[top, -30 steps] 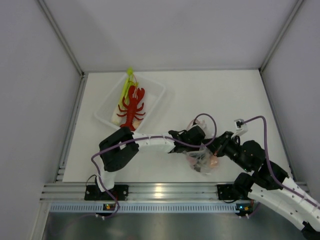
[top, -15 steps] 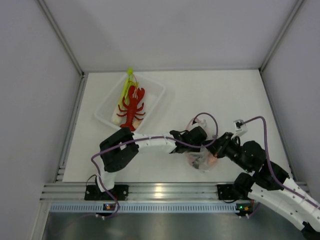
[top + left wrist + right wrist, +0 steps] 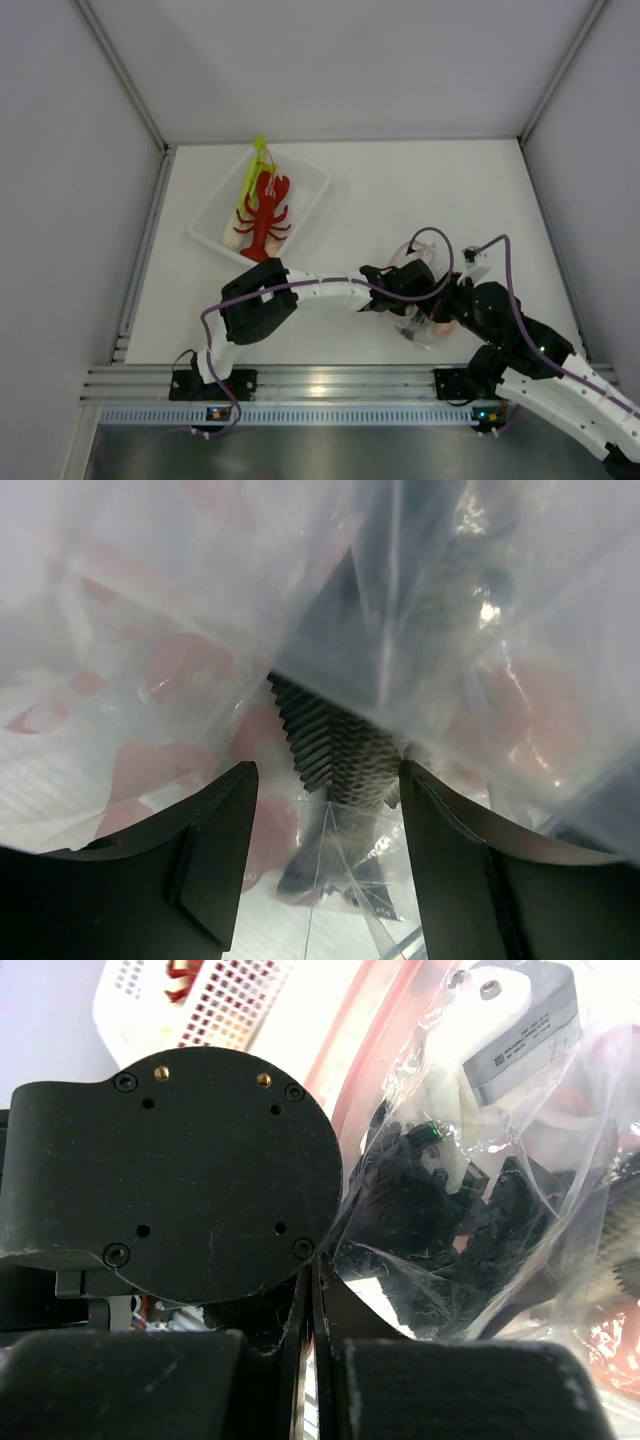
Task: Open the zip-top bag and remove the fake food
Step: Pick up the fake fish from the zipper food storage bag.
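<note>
The zip-top bag (image 3: 420,328), clear with pink dots, is held up at the table's near right between both arms. My left gripper (image 3: 424,298) is open inside the bag (image 3: 150,600). In the left wrist view its fingers (image 3: 215,840) stand either side of the grey fish (image 3: 335,745), not touching it. A pinkish round shape (image 3: 525,715) shows through the plastic to the right. My right gripper (image 3: 448,306) is shut on the bag's edge (image 3: 470,1210), its jaws pressed together (image 3: 315,1295). The red lobster (image 3: 262,215) and the green leek (image 3: 250,178) lie in the tray.
The rigid white tray (image 3: 312,176) stands at the back left of the table. The left arm stretches across the front, and its black wrist housing (image 3: 170,1170) fills the right wrist view. A metal rail (image 3: 320,382) runs along the near edge.
The left gripper and the bag have shifted a little right, and the right gripper a little nearer. The left arm has stretched further across, with its gripper deeper in the bag.
</note>
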Tool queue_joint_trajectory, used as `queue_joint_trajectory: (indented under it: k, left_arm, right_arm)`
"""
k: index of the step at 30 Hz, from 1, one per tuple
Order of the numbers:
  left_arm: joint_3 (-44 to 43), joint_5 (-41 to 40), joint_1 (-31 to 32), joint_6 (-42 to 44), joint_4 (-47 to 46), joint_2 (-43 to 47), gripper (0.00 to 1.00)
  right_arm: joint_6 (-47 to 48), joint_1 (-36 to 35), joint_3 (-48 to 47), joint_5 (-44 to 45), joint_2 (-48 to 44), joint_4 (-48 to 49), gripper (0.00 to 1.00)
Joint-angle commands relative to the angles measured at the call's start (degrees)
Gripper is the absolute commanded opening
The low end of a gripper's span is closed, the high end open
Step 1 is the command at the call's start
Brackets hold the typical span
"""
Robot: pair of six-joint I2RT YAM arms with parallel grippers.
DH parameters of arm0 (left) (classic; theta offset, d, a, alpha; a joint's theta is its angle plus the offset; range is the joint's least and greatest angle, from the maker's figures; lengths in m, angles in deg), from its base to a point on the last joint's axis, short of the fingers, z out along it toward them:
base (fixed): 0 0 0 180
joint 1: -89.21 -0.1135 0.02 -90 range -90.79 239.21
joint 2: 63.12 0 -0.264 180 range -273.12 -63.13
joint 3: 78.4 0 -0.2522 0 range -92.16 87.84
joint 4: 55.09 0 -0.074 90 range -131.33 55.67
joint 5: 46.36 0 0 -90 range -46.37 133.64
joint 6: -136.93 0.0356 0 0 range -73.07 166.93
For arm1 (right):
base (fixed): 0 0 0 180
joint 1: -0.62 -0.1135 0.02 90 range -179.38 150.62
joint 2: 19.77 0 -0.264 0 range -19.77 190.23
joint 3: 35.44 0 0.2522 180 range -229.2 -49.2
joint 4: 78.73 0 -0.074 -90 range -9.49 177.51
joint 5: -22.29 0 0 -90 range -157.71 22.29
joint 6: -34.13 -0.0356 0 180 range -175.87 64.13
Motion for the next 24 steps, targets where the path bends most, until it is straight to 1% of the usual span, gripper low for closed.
queue_joint_trajectory:
  k: [1, 3, 6, 8, 9, 14, 15, 16, 18, 20, 23, 24]
  left_arm:
    - [-2.18, 1.43, 7.48, 0.54, -0.67, -4.63, 0.64]
    - [-2.1, 0.21, 7.65, 0.63, -0.15, -4.64, 0.64]
    - [-1.22, -2.87, 7.65, 0.37, 1.17, -3.76, 0.52]
    - [-0.78, -4.79, 7.57, 0.54, 2.04, -2.97, 0.51]
    - [-0.69, -5.5, 7.57, 0.63, 2.66, -2.71, 0.47]
    - [-0.95, -7.26, 7.57, 0.89, 4.85, -2.44, 0.46]
    - [-1.56, -8.66, 7.57, 0.81, 5.64, -2.7, 0.46]
    - [-2.09, -9.98, 7.57, 0.72, 8.61, -3.05, 0.44]
    - [-2.71, -13.14, 7.39, 0.28, 11.18, -3.41, 0.44]
    - [-1.93, -14.38, 6.96, -0.07, 13.72, -3.06, 0.46]
    - [2.28, -15.97, 5.9, -0.86, 14.27, -0.6, 0.48]
    - [3.43, -16.32, 5.55, -1.12, 14.27, 0.28, 0.5]
  right_arm:
    - [-0.3, 0.46, -1.13, 0.55, 1.25, 14.58, 0.0]
    - [-0.39, 0.46, -1.04, 1.07, 0.9, 14.5, 0.0]
    - [-0.31, 0.46, -1.48, 1.86, 0.2, 14.06, 0.0]
    - [-0.04, 0.37, -1.83, 2.3, 0.19, 13.27, 0.0]
    - [0.13, 0.46, -2.18, 2.92, 0.11, 13.18, 0.0]
    - [0.31, 0.37, -3.06, 3.27, 1.07, 13.79, 0.0]
    - [0.31, 0.37, -3.24, 3.27, 1.51, 13.97, 0.0]
    - [0.48, 0.46, -3.41, 3.27, 1.86, 14.14, 0.0]
    - [0.4, 0.37, -3.33, 3.1, 2.83, 15.28, 0.0]
    - [0.31, 0.37, -3.33, 2.66, 3.7, 15.99, 0.0]
    - [-0.13, 0.46, -3.15, 2.13, 4.94, 17.57, 0.0]
    - [-0.04, 0.46, -3.07, 1.61, 5.11, 18.01, 0.0]
